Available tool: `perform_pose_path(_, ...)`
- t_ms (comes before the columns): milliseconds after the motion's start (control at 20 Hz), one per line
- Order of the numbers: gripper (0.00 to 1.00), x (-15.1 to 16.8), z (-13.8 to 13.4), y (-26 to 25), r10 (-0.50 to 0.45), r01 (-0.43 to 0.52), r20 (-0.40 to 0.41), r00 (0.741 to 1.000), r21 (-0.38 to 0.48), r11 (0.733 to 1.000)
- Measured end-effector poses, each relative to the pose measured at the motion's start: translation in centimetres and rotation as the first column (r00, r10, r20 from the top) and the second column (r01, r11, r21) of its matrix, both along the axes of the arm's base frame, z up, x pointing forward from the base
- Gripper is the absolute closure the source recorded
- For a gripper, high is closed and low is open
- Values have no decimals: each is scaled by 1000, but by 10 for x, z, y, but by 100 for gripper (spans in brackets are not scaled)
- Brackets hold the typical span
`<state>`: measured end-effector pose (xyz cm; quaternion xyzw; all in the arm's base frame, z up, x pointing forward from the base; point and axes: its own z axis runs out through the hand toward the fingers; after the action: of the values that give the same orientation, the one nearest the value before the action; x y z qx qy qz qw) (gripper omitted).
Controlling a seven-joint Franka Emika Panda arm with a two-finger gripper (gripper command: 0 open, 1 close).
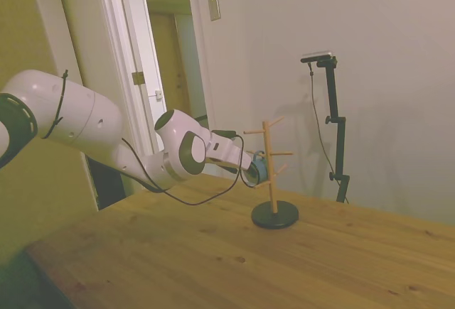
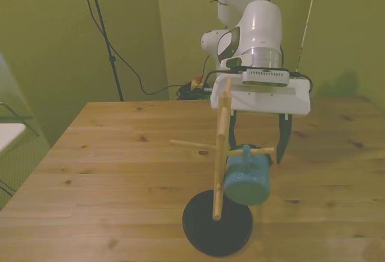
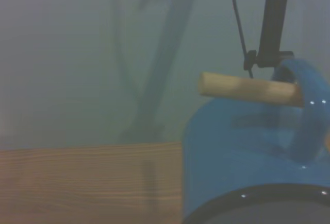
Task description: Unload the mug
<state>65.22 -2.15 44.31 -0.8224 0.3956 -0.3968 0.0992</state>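
Wood-grain surface (image 2: 108,153) fills most of the front view and carries everything else. White arm (image 1: 106,138) stretches across it from the side view's left, a dark cable looped beneath its forearm. On the surface stands the peg rack (image 2: 221,147), a pale wooden post rising from a round dark base (image 2: 217,222) with thin pegs sticking out at several heights. Just behind the rack, seen from the front, sits the end effector (image 2: 257,144); its two dark fingers (image 2: 283,137) hang down spread apart, released, one on each side of the mug, neither clearly touching it. Mug (image 2: 247,177) hangs on the rack, blue-green with a dark rim, its loop handle threaded over a peg (image 3: 247,89) on the front view's right of the post, body dangling below that peg and clear of the surface. Up close, the wrist view shows the peg's blunt end poking through the handle loop.
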Motion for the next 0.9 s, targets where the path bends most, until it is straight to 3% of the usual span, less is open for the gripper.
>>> perform_pose_path(200,0,12,-9,3,-1,1,1,1000,-23,1000)
perform_pose_path(500,0,39,-12,-3,-69,75,72,995,-72,995)
perform_pose_path(550,100,43,-17,-1,-72,78,71,995,-77,994)
perform_pose_path(900,100,48,-28,2,-66,74,79,995,-96,993)
